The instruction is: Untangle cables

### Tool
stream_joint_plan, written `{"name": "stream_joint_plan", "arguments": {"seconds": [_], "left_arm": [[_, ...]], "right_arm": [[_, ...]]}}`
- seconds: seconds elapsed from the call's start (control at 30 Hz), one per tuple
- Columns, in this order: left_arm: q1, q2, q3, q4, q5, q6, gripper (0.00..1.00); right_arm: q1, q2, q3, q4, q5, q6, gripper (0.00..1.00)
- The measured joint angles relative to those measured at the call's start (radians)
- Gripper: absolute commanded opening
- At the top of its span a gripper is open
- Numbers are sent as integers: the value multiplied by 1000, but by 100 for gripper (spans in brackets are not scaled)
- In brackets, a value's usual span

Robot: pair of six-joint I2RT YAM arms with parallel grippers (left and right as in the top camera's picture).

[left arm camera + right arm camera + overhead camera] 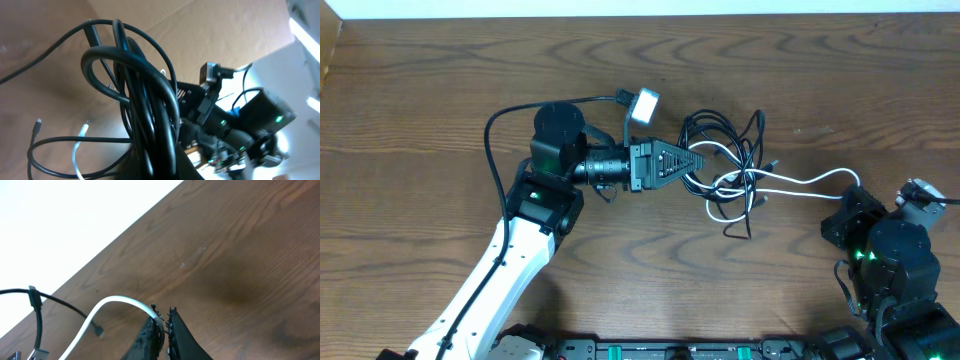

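Note:
The black cables [725,135] hang in a looped bundle above mid-table, and the white cable [800,183] runs from the tangle rightward. My left gripper [698,160] points right and is shut on the bundle's left side. In the left wrist view the black cables [145,100] rise as thick loops out of my shut left gripper [160,167], with the white cable [76,152] behind them at lower left. My right gripper [850,205] holds the white cable's right end. The right wrist view shows the white cable [107,305] pinched in that shut gripper [166,317].
The wooden table [420,80] ends at a white strip along the far edge. The arm bases and a dark rail [670,350] line the near edge. A thin black cable [55,302] with a small plug [100,330] lies left of my right gripper.

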Motion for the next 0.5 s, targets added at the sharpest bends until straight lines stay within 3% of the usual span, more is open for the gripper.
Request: {"name": "stream_joint_plan", "arguments": {"seconds": [0.3, 0.5], "left_arm": [[-1, 0, 0, -116, -8, 359, 8], [-13, 0, 0, -310, -206, 519, 8]], "right_arm": [[0, -11, 0, -7, 124, -93, 6], [0, -24, 17, -7, 208, -109, 6]]}}
